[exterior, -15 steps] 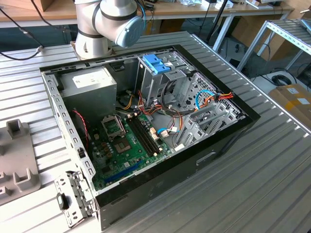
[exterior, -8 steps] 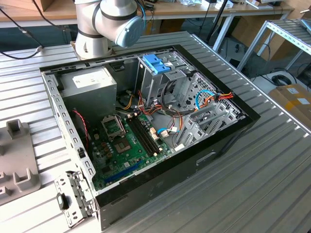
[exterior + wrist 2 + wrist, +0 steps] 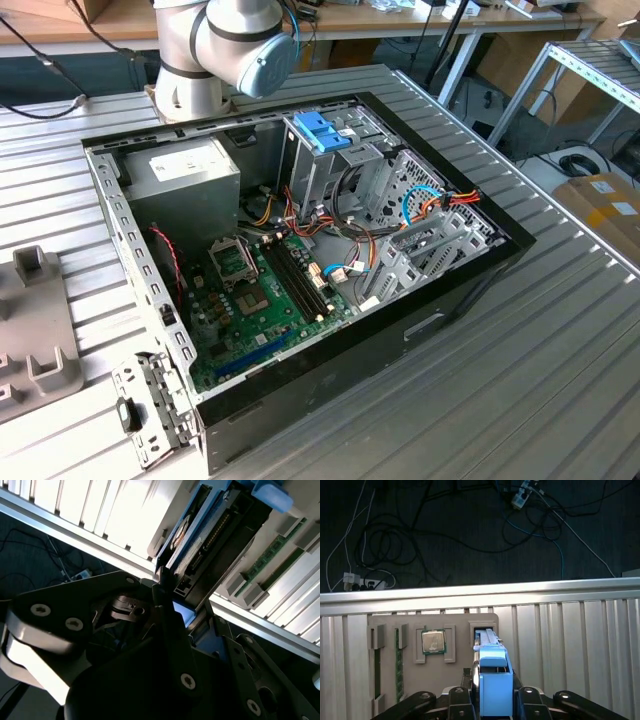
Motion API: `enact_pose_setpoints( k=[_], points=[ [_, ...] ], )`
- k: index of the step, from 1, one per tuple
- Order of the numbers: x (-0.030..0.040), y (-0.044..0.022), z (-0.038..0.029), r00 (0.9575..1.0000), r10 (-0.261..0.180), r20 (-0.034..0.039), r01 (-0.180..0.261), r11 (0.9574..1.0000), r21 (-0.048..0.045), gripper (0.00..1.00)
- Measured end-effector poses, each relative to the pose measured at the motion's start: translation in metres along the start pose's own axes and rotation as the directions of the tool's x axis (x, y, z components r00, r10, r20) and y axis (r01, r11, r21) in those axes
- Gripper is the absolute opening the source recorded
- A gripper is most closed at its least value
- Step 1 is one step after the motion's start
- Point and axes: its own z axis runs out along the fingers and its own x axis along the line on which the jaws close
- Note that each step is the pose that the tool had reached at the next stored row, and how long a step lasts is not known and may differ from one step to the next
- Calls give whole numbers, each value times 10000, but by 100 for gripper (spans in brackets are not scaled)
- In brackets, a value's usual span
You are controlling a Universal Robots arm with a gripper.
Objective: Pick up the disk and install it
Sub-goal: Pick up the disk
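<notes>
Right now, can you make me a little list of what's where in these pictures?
tool: at the disk, over the tray
disk: blue-framed, on edge at a tray slot; lifted or not, cannot tell
tray: grey, on the ribbed table, near its edge
also in tray: a chip and a green memory stick
case: open, on its side on the table, board and cables showing
arm: base beside the case
</notes>
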Motion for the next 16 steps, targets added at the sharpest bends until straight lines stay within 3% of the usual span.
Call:
enact_pose_setpoints(
  k=[16],
  points=[
    [-5,7,-136,10000,0,1,0,10000,0,37]
  ],
)
